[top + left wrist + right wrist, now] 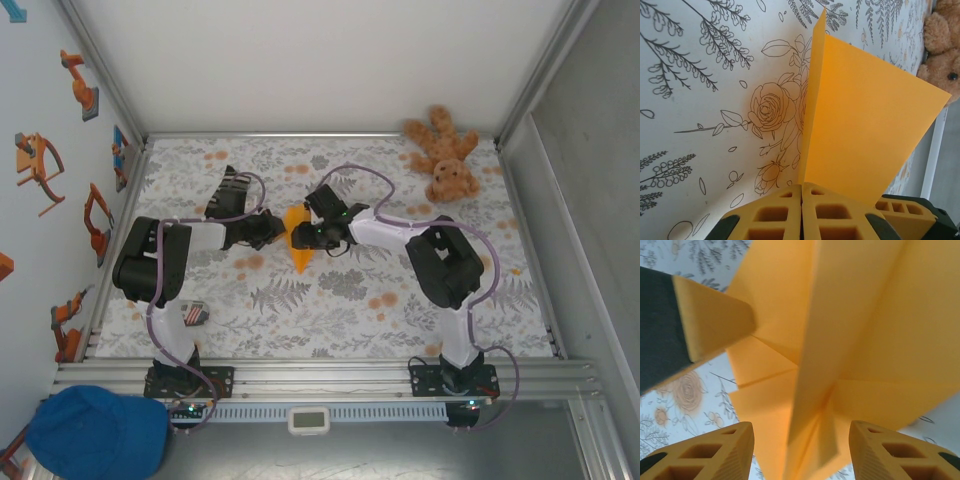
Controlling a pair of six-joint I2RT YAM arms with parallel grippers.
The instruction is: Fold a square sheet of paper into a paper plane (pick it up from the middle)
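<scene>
A: Pinching right on the centre crease, the left gripper (801,194) is clamped tight on the sheet of paper (865,125); its wrist camera has an orange flap standing straight up out of the closed fingers, with the floral table (700,125) behind.

B: That grip makes sense, I'd say; hold the spine and both wings are free for the other arm to work.

A: Exactly; the right gripper (800,427) has its jaws apart, one finger either side of the folds, gripping nothing that I can make out.

B: Its camera gives us the creased side; diagonal folds run in to the keel, and a pad (715,322) of the left gripper is at the left; the left wrist view has just one smooth face.

A: Overhead gives the layout instead; both arms are nose to nose mid-table, the paper a small pointed wedge between them, the teddy bear (447,152) well apart in the far right corner.

B: Looks like a late fold to me; the wings probably need pressing next.
</scene>
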